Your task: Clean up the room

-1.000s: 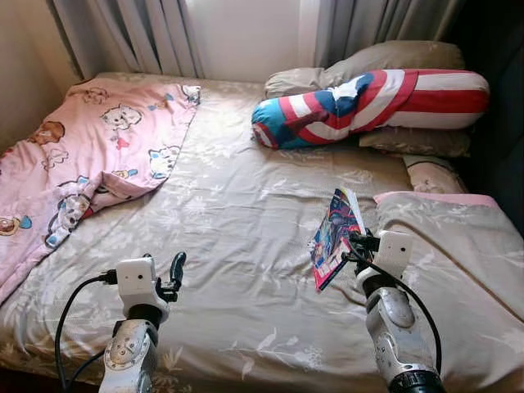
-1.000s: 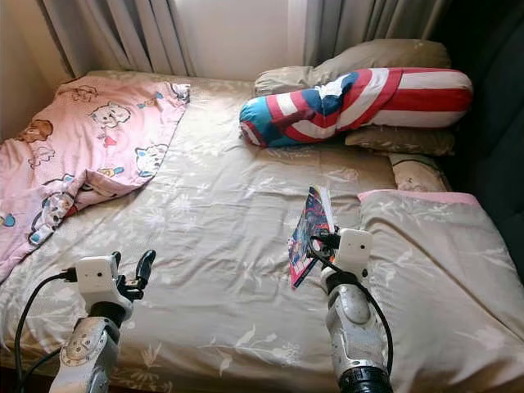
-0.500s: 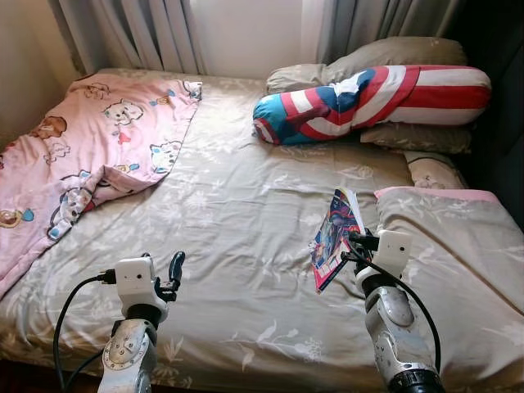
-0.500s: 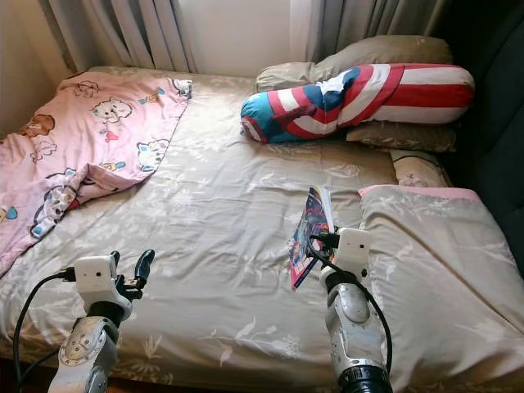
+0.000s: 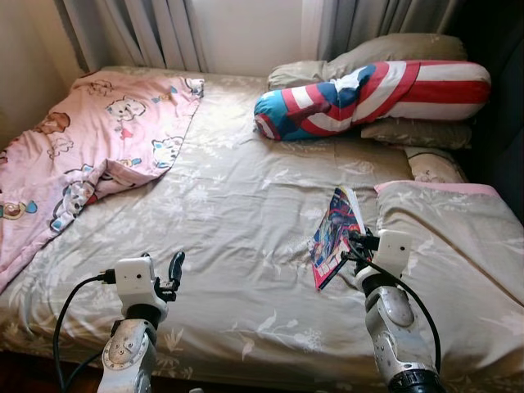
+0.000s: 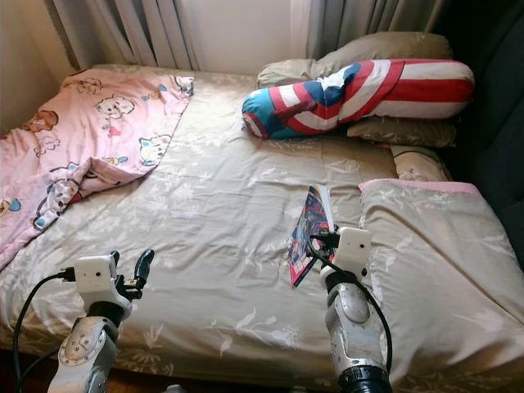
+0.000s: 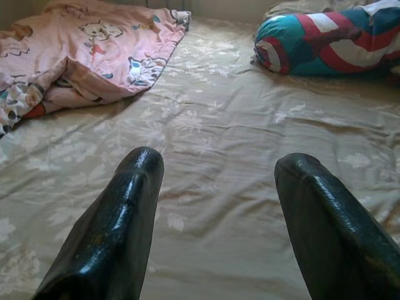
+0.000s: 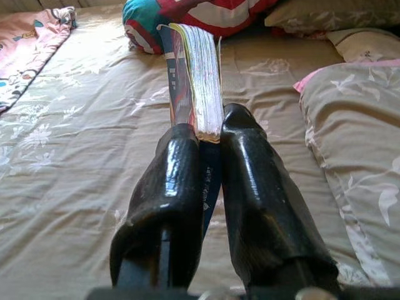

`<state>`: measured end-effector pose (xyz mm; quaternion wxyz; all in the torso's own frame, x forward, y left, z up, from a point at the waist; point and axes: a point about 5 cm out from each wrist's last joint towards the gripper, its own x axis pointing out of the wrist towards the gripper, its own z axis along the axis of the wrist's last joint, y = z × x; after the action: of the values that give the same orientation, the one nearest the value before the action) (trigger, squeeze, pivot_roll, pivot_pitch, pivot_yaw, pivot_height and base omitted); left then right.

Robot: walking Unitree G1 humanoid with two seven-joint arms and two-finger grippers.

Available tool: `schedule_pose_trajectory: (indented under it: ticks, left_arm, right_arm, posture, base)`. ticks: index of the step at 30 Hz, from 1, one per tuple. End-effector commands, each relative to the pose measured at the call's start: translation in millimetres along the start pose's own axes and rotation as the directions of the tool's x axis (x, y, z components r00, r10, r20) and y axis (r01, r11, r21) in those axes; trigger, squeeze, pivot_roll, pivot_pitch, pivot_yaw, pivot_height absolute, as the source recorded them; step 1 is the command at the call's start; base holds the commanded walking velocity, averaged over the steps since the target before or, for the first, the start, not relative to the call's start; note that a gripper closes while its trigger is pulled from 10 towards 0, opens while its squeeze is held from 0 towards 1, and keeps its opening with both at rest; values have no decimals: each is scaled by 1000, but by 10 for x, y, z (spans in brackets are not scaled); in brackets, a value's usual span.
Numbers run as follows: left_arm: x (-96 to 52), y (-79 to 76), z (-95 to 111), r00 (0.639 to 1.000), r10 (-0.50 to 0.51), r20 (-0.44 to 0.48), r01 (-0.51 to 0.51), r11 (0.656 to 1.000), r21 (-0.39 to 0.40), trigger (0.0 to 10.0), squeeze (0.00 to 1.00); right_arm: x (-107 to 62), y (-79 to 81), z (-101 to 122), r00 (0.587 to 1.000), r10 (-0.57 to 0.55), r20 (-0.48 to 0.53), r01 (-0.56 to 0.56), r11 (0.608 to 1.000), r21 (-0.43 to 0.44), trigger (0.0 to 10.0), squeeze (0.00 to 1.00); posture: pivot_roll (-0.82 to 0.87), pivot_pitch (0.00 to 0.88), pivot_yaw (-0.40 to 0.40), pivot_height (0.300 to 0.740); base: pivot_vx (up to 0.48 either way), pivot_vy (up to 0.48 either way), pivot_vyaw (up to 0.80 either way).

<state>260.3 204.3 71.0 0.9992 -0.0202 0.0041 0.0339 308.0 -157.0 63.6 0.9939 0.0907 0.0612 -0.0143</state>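
Note:
My right gripper (image 8: 206, 134) is shut on a colourful comic book (image 5: 334, 233), holding it on edge above the beige bedsheet (image 5: 237, 205); its page block (image 8: 201, 75) stands up between the two black fingers (image 8: 178, 181). The book hangs over the bed's right half, beside a folded beige blanket (image 5: 458, 246). My left gripper (image 7: 215, 169) is open with nothing between its fingers, low over the front left of the bed (image 5: 174, 266).
A pink cartoon blanket (image 5: 78, 155) lies crumpled over the bed's left side. A red, white and blue bolster (image 5: 368, 98) and beige pillows (image 5: 393, 53) lie at the head, below grey curtains (image 5: 155, 33). The bed's front edge (image 5: 246, 377) is near my arms.
The whole picture has slid upward a little and the bed's front edge has come into sight, so the camera moved. Both grippers hold as before, the book still in the right one.

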Motion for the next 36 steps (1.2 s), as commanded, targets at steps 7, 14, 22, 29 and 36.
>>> schedule_pose_trajectory:
  ticks: [7, 14, 22, 29, 36]
  left_arm:
    - [-11, 5, 8, 1000, 6, 3, -6, 1000, -6, 10000, 0]
    - [-14, 5, 4, 1000, 5, 2, -5, 1000, -6, 10000, 0]
    - [-10, 3, 3, 1000, 3, 1, -3, 1000, -7, 10000, 0]
    - [-9, -6, 3, 1000, 0, 1, 0, 1000, -9, 10000, 0]
    - [-8, -11, 8, 1000, 2, 6, -2, 1000, -10, 10000, 0]
  right_arm:
    - [9, 12, 65, 999, 10, 47, -10, 1000, 14, 10000, 0]
    - [8, 17, 64, 999, 12, 45, -13, 1000, 18, 10000, 0]
    - [13, 36, 43, 999, 18, 37, -19, 1000, 20, 10000, 0]
    - [28, 54, 16, 999, 32, 5, -32, 999, 3, 10000, 0]
    - [13, 64, 43, 998, 42, 38, -43, 999, 26, 10000, 0]
  posture:
    - [10, 107, -31, 663]
    - [9, 107, -31, 663]
    - [11, 108, -30, 663]
    - [10, 107, -30, 658]
    - [11, 107, -31, 658]
  base:
    - [0, 0, 0]
    - [0, 0, 0]
    - [0, 0, 0]
    - [0, 0, 0]
    - [0, 0, 0]
